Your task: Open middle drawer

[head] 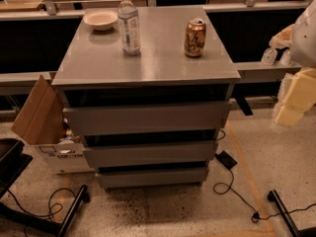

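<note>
Cream gripper (295, 100) hangs at the right, well apart from the grey three-drawer cabinet (163, 58)
It is spread wide open; the plain grey handleless middle drawer (150, 153) sits second down, so a misjudged height could catch the taller top drawer (148, 117) instead

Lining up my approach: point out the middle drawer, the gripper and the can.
middle drawer (150, 154): camera view, centre of its front.
gripper (295, 102): camera view, at right edge, pale body.
can (195, 38): camera view, label side.

middle drawer (150, 153) grey | gripper (295, 102) at right edge cream-yellow | can (195, 37) gold-brown | bowl (100, 19) white
</note>
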Robot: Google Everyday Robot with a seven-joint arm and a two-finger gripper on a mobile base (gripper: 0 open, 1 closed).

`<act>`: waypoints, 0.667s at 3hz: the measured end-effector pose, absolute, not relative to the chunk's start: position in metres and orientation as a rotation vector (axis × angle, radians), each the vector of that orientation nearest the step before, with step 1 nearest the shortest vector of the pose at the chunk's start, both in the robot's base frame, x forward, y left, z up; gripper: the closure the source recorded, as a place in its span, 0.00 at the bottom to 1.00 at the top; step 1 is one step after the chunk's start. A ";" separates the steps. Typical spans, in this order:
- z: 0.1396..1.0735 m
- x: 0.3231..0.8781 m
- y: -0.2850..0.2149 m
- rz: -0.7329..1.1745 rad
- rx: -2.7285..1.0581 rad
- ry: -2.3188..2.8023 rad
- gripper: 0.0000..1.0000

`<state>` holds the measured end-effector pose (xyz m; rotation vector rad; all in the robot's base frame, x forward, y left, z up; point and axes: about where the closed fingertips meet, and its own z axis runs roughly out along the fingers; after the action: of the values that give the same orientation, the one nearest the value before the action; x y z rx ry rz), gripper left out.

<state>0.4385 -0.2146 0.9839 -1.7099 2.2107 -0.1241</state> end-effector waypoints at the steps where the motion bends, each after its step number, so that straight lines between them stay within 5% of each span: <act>1: 0.982 0.439 -0.214 -0.126 -1.706 2.210 0.00; 2: 0.962 0.442 -0.209 -0.141 -1.672 2.209 0.00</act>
<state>0.4416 -0.2092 0.9624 -1.6718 2.2088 -0.1412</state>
